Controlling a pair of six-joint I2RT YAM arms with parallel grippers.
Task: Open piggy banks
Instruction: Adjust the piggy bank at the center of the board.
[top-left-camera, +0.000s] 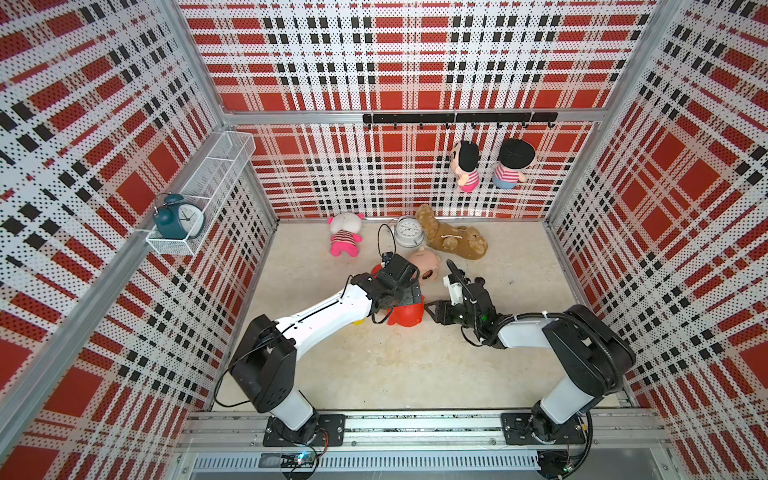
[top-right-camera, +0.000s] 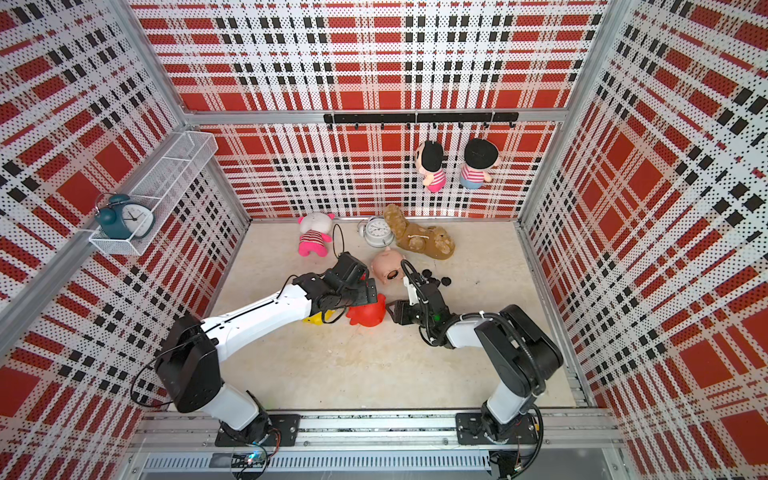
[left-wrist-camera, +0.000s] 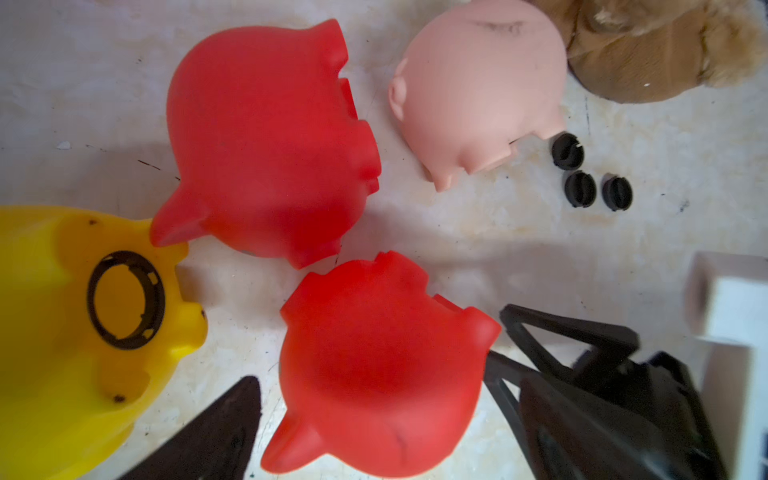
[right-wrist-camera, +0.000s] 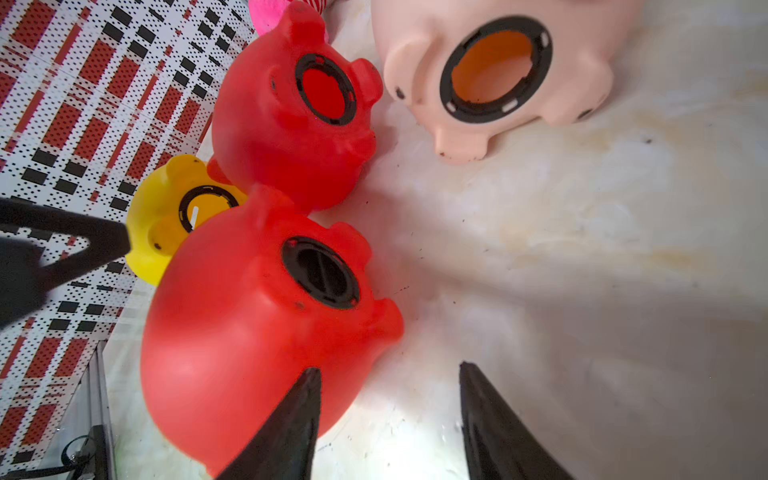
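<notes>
On the pale, stained table (top-left-camera: 395, 365), between my two grippers, four glossy plastic piggy banks are lying in a close cluster.

1. Near red pig (right-wrist-camera: 249, 332): lying on its side, belly facing my right arm. A round black plug (right-wrist-camera: 321, 272) is sitting in its belly ring.
2. Far red pig (right-wrist-camera: 286, 137): lying just beside the first, its belly ring showing an empty hole.
3. Yellow pig (left-wrist-camera: 54, 332): lying beside both red ones under my left wrist, its ring also empty.
4. Pink pig (right-wrist-camera: 582, 79): lying nearest the back wall, next to a brown plush dog (top-left-camera: 451, 239), its ring empty too.
5. Three loose plugs (left-wrist-camera: 580, 189): resting on the table just beside the pink pig.

My left gripper (left-wrist-camera: 380, 388) is hovering over the near red pig and pointing down, with the forearm reaching out from the base. Its fingers are spread wide and gripping nothing, and a sliver of table is showing between one fingertip (left-wrist-camera: 232, 411) and the pig.

My right gripper (right-wrist-camera: 390, 368) is lying low and pointing sideways at the same pig. Its fingers are standing apart with bare table between them. One fingertip (right-wrist-camera: 299, 407) is overlapping the pig's flank, and I cannot tell whether it is touching.

Red, white and black plaid panels (top-left-camera: 415, 62) are enclosing the table. A striped plush toy (top-left-camera: 345, 239) and a white clock (top-left-camera: 408, 232) are lying by the back wall.
</notes>
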